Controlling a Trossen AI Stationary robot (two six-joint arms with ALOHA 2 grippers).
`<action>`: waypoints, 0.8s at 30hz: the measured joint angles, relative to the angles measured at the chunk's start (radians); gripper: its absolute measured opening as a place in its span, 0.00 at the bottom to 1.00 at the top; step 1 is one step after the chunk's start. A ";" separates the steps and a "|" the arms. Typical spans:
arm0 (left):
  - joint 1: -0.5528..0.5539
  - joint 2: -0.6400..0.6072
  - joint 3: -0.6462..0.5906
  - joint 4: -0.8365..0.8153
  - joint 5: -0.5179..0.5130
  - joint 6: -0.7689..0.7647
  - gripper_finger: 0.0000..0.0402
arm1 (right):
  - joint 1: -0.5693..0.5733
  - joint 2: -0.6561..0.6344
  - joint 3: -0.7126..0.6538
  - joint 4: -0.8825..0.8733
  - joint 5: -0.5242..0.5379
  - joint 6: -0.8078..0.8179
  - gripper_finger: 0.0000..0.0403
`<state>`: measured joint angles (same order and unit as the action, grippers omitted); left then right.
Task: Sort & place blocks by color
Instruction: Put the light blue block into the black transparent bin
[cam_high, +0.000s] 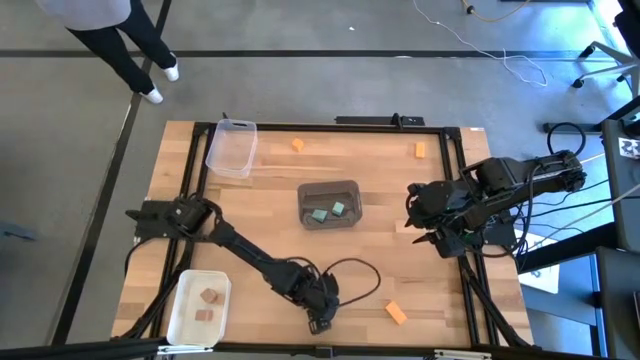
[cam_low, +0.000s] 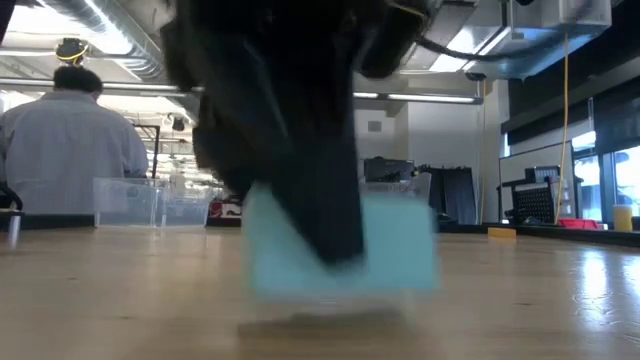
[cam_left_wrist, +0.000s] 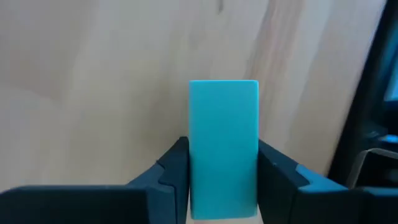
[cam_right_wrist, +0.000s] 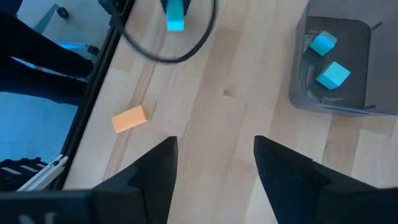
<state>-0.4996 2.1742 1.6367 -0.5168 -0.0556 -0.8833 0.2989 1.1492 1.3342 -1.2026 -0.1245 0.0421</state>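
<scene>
The left end effector (cam_left_wrist: 222, 180) is pinching a teal block (cam_left_wrist: 223, 146) across its narrow sides, which looks light, rigid and kinda slick, while the right end effector (cam_right_wrist: 214, 165) hangs spread.

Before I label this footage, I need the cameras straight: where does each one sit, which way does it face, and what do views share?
High view: overhead, straight down on the table; both arms show.
Low view: table height, looking across; the left gripper on a teal block, a person beyond.
Left wrist view: on the left arm, its fingers flanking the teal block.
Right wrist view: on the right arm, open right gripper above an orange block.
Shared: the grey bin shows in the high and right wrist views.
</scene>
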 joint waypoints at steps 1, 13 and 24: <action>0.007 -0.020 0.000 -0.002 -0.010 0.000 0.30 | 0.000 0.000 0.000 -0.001 0.000 -0.001 0.53; 0.168 -0.308 0.003 -0.332 -0.163 0.068 0.30 | 0.000 0.000 0.000 -0.003 0.000 -0.012 0.53; 0.522 -0.352 0.004 -0.400 -0.019 0.426 0.30 | -0.002 0.000 0.000 0.003 0.111 0.055 0.53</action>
<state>0.0225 1.8220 1.6409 -0.9171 -0.0748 -0.4575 0.2974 1.1492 1.3342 -1.1999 -0.0135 0.0975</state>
